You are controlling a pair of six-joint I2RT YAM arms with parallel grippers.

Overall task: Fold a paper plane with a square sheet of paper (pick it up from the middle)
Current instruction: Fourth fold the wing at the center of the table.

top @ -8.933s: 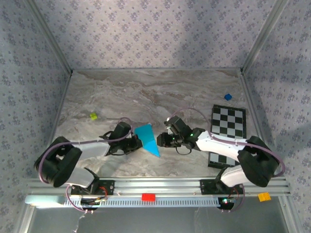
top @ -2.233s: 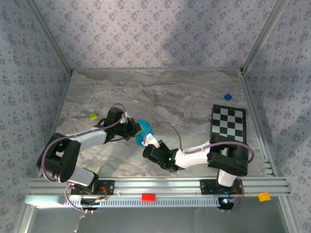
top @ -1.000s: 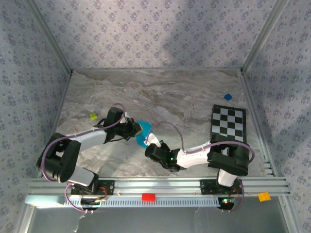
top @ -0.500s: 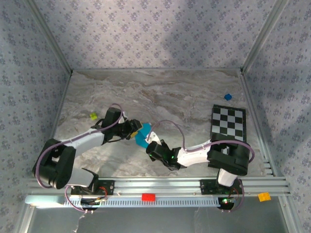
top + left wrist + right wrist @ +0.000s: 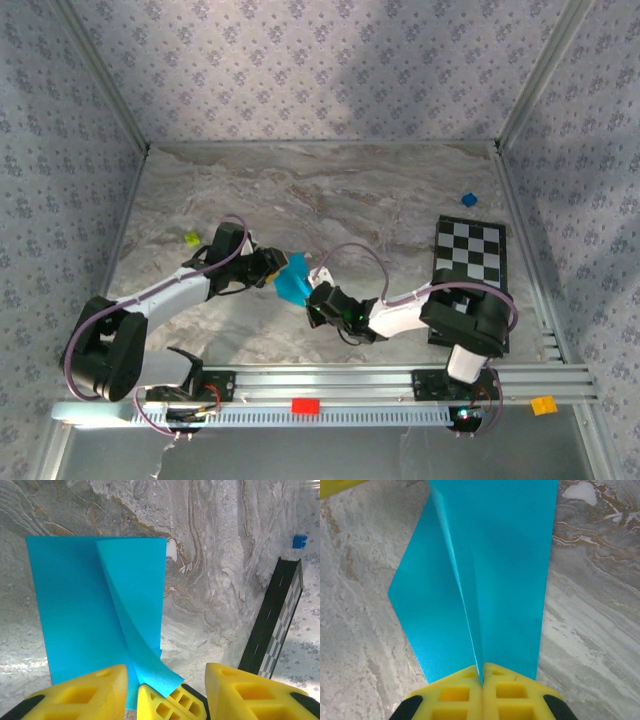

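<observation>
1. Right fingers were clenched tight, pad against pad, and the raised crease of the square sheet of paper ran straight into the seam between them. That was a firm pinch on the fold line.
2. From those right fingers the paper stretched directly ahead. Its long axis followed the crease away from the tips, with one panel dropping off to the left and a broader one to the right.
3. Left fingers stood released and well apart. The blue paper lay out in front of them, and a loose flap curled back down into the gap between them, with neither pad seen pressing on it.
4. A third yellow block sat low in that gap under the flap. It was probably the other arm's tip, though I couldn't say for sure.
5. From above, the paper sat between the two arms over the marble surface. The left fingers were just beside one edge and the right fingers were at the opposite, nearer edge.
6. My read was that the fold was only partly made. The right arm already had the crease, so the next move looked to depend on that loose flap lying inside the left fingers' open span. They would need to close on it or press it flat without dragging the pinched crease off line.
</observation>
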